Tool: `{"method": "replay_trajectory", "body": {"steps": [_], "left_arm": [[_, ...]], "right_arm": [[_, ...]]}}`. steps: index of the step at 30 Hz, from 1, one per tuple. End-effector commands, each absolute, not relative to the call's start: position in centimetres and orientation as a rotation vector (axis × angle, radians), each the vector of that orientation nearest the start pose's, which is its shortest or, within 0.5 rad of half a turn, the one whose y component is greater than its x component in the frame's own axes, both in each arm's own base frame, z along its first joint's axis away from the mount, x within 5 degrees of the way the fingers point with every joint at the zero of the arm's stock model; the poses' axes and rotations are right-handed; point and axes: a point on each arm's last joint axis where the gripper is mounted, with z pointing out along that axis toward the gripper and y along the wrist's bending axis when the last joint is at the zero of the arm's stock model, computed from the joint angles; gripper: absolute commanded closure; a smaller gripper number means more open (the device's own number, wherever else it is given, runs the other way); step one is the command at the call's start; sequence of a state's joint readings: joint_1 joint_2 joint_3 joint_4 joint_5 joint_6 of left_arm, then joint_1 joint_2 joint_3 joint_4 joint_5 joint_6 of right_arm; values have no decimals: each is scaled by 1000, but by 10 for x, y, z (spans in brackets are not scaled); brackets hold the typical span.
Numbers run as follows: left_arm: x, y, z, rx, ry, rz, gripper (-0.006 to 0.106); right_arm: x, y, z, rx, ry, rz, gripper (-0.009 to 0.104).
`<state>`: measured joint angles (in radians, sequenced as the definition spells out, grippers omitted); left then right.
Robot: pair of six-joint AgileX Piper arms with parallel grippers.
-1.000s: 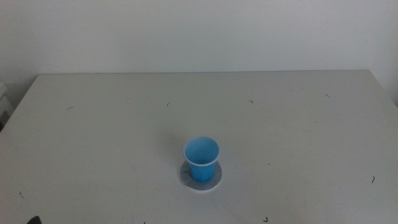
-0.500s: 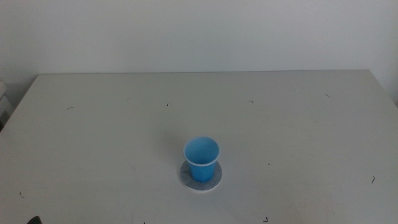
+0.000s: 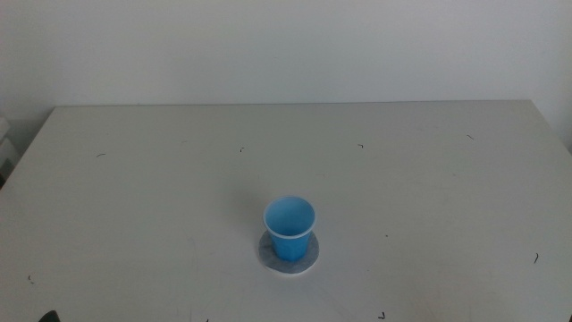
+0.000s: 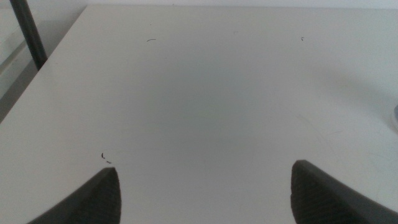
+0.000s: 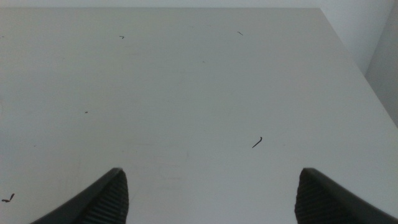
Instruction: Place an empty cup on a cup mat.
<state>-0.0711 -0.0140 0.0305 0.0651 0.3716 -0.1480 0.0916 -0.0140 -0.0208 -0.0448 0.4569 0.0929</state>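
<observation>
The bright blue cup (image 3: 290,227) stands upright on the round grey cup mat (image 3: 304,262), a little in front of the table's middle in the middle view. The cup looks empty. No gripper touches it. My left gripper (image 4: 205,199) is open and empty over bare table near the front left. A dark tip of it shows at the middle view's bottom edge (image 3: 46,316). My right gripper (image 5: 211,199) is open and empty over bare table near the front right, out of the middle view. Neither wrist view shows the cup.
The white table (image 3: 429,179) carries small dark specks, and a white wall stands behind it. A dark pole (image 4: 28,31) stands beyond the table's left edge in the left wrist view. The table's right edge (image 5: 348,56) shows in the right wrist view.
</observation>
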Motion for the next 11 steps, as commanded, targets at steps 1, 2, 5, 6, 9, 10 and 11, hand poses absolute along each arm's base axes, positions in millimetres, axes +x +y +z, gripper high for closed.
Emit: {"method": "replay_trajectory", "body": {"steps": [1,2,5,6,9,10,11], "left_arm": [[53,-2,179,-38,1789,-102,-5],[53,-2,179,-38,1789,-102,-5],[53,-2,179,-38,1789,-102,-5],[53,-2,179,-38,1789,-102,-5],[53,-2,179,-38,1789,-102,-5],[53,-2,179,-38,1789,-102,-5],[53,-2,179,-38,1789,-102,-5]], "right_arm": [[49,2,197,-31,1771,68,3],[49,2,197,-31,1771,68,3],[50,2,193,-32,1777,68,3],[50,3,191,-32,1778,68,3],[51,3,186,-33,1785,68,3],[51,3,184,-33,1788,68,3],[52,3,182,-34,1791,68,3]]}}
